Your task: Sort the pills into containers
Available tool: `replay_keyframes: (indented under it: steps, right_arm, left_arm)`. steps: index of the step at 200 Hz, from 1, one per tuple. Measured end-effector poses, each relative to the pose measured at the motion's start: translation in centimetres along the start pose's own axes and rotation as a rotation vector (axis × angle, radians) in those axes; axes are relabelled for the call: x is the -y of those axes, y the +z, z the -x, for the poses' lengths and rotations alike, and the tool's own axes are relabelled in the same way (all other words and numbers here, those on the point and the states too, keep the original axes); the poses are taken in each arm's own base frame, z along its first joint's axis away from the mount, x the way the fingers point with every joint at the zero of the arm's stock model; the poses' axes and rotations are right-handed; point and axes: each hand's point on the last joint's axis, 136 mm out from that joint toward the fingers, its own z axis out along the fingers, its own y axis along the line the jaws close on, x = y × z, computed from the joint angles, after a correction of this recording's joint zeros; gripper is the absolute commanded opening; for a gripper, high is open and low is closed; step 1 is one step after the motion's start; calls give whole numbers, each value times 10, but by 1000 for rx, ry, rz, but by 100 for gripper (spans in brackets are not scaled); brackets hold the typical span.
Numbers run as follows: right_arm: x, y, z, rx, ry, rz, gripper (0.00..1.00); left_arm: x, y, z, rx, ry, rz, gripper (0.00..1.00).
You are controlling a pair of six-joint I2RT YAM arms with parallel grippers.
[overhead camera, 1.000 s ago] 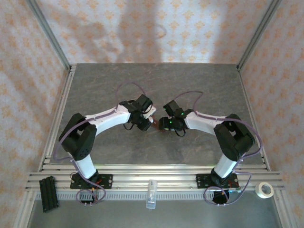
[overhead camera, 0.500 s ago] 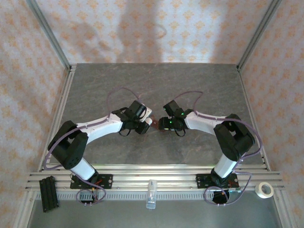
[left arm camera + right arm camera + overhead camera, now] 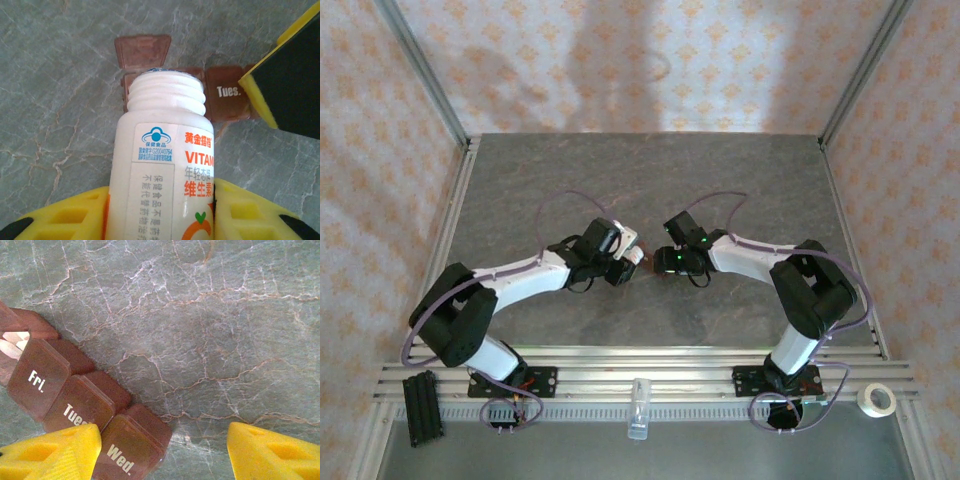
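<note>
Grey veined table [image 3: 650, 180], patterned walls [image 3: 620, 60]. Over the last second my left arm has sunk and swung its elbow outward, tipping its load further; my right arm has not stirred. I judge the pour is in hand. My left gripper [image 3: 162, 220] is clamped on one white vitamin bottle [image 3: 165, 150], its uncapped mouth over the containers [image 3: 80, 405]. That is one strip: one open lid [image 3: 142, 50], three shut lids [image 3: 37, 377] marked Fri., Tues., Wed. Pale pills [image 3: 12, 347] lie in its open box, too cropped to count. My right gripper [image 3: 165, 450] stands jaws apart at the strip's Wed. end.
</note>
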Motion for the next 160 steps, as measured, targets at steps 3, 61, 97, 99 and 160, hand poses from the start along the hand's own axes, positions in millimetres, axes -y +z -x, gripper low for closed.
replay_keyframes:
  steps: [3, 61, 97, 99, 160]
  right_arm:
    - [0, 0, 0, 0, 2, 0, 68]
    - [0, -1, 0, -6, 3, -4, 70]
    - [0, -6, -1, -29, 4, -22, 71]
    - [0, -7, -1, -31, 5, -23, 71]
    - [-11, -47, 32, 32, 26, 0, 73]
  left_arm:
    - [0, -1, 0, 7, 1, -1, 0]
    - [4, -22, 10, 167, 8, -36, 0]
    - [5, -36, 24, 283, 5, -50, 0]
    - [5, -37, 25, 292, 6, -51, 0]
    - [2, -84, 70, 586, -7, -59, 0]
